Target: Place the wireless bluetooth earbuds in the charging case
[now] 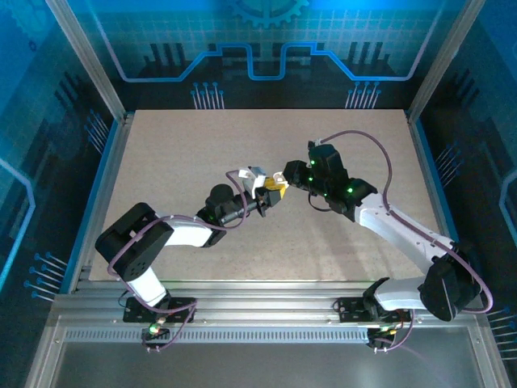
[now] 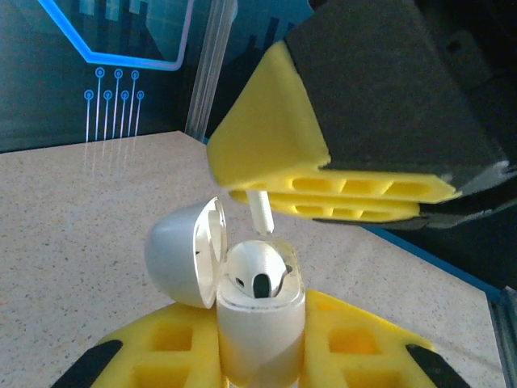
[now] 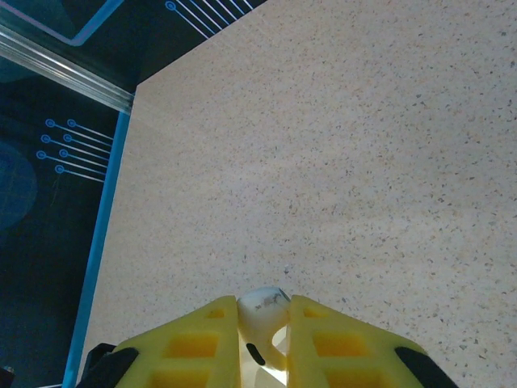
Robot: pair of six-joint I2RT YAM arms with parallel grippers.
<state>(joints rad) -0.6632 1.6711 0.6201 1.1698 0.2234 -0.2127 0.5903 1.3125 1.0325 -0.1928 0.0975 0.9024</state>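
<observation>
Above the middle of the desk (image 1: 202, 145), well away from every edge, the two arms meet fingertip to fingertip. The left gripper (image 2: 262, 347) is closed tight on the charging case (image 2: 260, 323), holding it upright between its yellow fingers (image 2: 174, 343), with the lid (image 2: 182, 255) swung open to one side. One white earbud (image 2: 258, 275) sits in the case, its rounded head showing at the mouth. The right gripper (image 3: 262, 323) is pinched nearly shut on a second earbud (image 3: 262, 305), whose white head sticks out between the yellow pads (image 3: 198, 343). From the left wrist camera, this second earbud hangs stem-down from the right gripper's fingertips, its tip just over the case's open mouth beside the seated one; whether it touches the case cannot be told. From above, the case (image 1: 257, 178) and the right fingers (image 1: 276, 184) sit side by side.
</observation>
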